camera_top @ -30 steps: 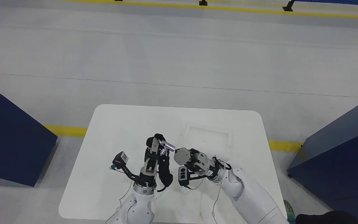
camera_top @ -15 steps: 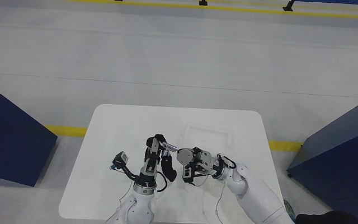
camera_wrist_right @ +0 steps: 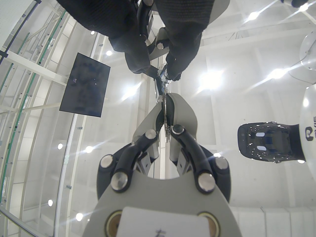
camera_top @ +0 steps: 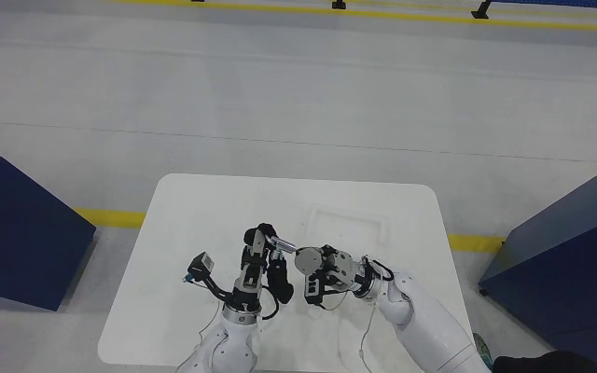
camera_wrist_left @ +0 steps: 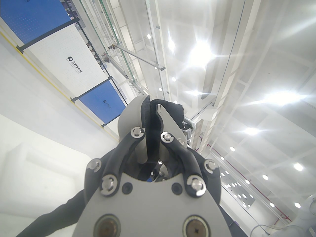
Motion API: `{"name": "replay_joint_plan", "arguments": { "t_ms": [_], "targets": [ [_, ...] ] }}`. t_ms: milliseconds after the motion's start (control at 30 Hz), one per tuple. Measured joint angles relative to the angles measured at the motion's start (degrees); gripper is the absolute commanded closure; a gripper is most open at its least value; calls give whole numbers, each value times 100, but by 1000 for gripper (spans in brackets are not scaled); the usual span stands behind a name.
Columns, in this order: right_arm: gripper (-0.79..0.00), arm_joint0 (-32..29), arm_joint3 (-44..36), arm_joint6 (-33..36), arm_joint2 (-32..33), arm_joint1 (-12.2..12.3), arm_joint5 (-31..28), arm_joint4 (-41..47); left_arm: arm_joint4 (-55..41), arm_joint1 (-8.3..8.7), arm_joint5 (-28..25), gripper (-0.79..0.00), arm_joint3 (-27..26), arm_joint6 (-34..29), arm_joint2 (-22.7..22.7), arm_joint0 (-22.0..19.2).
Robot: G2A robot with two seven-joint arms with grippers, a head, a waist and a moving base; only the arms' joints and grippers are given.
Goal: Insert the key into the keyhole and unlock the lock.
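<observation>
1. Both grippers are above the white bench [camera_top: 187, 214], over its middle part, with their tips turned toward each other.
2. The left gripper [camera_top: 270, 246] is clenched on the black cloth-covered part of the small silver metal lock [camera_wrist_right: 163, 75]. In the top view it is at about 9 o'clock from the right gripper [camera_top: 308, 263].
3. The right gripper is clenched on the thin silver metal key [camera_wrist_right: 165, 114]. The key sits flat between its jaws and points at the lock.
4. Done, as I judge: both things are off the bench and the key is lined up with the lock. The key tip meets the lock, but the black cloth hides that place, so I cannot tell if it is already inside the keyhole.
5. Left, as I judge: to push the key fully in, then to turn it until the lock opens. I cannot tell whether the shackle is open.
6. Writing: the white and blue wall panels [camera_wrist_left: 74, 62] carry a printed logo with a word, which I do not copy. The dark rectangular screen [camera_wrist_right: 85, 85] has marks too small to read.
</observation>
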Motion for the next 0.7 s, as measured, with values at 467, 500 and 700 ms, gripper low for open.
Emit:
{"name": "replay_joint_plan", "arguments": {
  "t_ms": [467, 500, 700],
  "targets": [
    [-785, 0, 0, 0, 0, 0, 0, 0, 0, 0, 0, 0, 0, 0, 0, 0],
    [-785, 0, 0, 0, 0, 0, 0, 0, 0, 0, 0, 0, 0, 0, 0, 0],
    [-785, -39, -48, -27, 21, -3, -91, -9, 0, 0, 0, 0, 0, 0, 0, 0]
  ]
}}
